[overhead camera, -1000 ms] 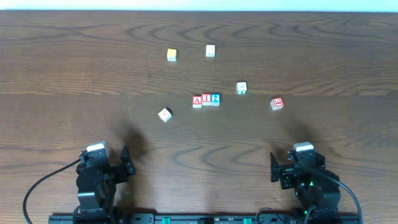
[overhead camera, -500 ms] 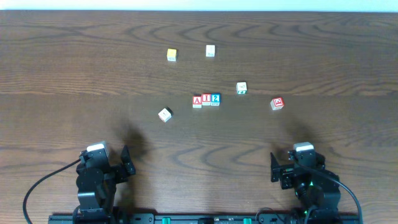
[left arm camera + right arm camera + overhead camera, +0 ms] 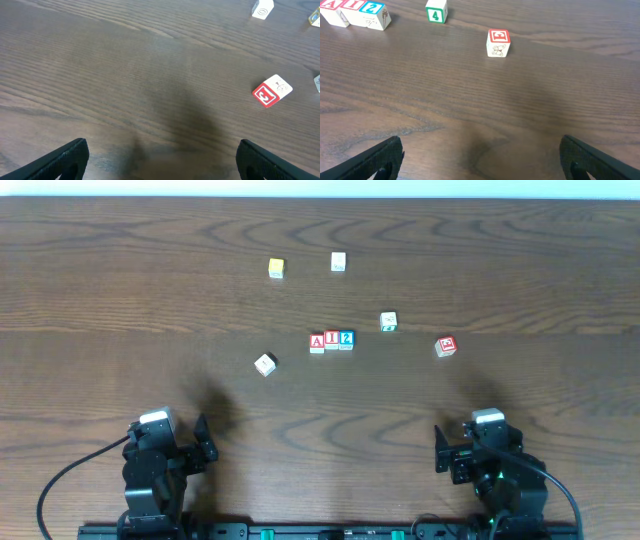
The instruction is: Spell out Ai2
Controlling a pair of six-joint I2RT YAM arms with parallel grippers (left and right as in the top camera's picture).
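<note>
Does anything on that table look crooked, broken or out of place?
Nothing looks damaged or spilled. The A cube, I cube and 2 cube sit in a tidy row; the loose white cube left of them lies turned at an angle.

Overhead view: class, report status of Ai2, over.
Left end effector open, right end effector open. A cube, I cube, 2 cube in row, touching. Nothing blocking.

Red A is read on the A cube, red I on the I cube, blue 2 on the 2 cube. Green 4 is noted on the 4 cube. A red 3-like mark is noted on the tilted cube.
</note>
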